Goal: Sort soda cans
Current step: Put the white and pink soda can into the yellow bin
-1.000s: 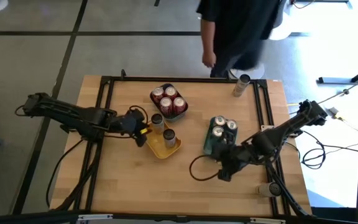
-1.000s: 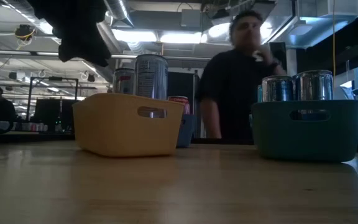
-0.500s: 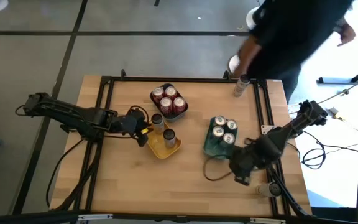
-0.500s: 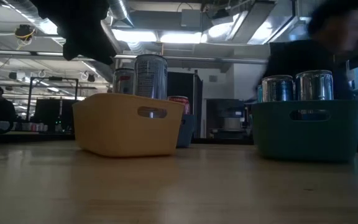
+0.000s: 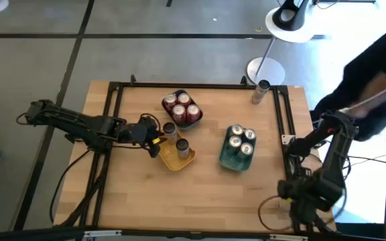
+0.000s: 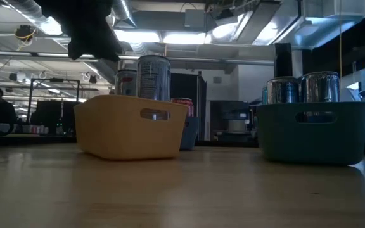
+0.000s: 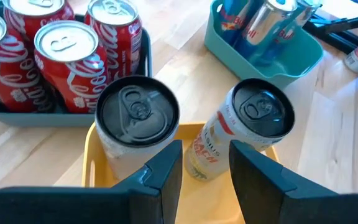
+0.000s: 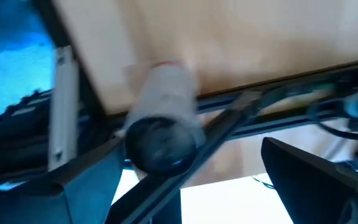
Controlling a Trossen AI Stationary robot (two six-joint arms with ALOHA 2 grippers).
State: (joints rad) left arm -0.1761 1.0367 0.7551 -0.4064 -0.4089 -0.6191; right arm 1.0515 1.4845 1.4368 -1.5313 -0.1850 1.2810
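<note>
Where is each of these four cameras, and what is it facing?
High: overhead, looking down on the table and both arms.
Low: at tabletop height, facing the yellow tray and teal tray; a dark arm hangs above.
Left wrist: past the left gripper at two cans in the yellow tray.
Right wrist: between open fingers at a lying can.
All but the right wrist view share the trays.

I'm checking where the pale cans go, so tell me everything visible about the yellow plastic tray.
The yellow plastic tray is a small open bin with rounded corners, smooth opaque walls and an oval handle slot in its end wall. It sits flat on the wooden table, left of centre, near the dark tray of red cans, with the teal tray apart to its right. Two pale cans with dark tops stand upright inside. The left gripper hovers over its edge, fingers apart.
</note>
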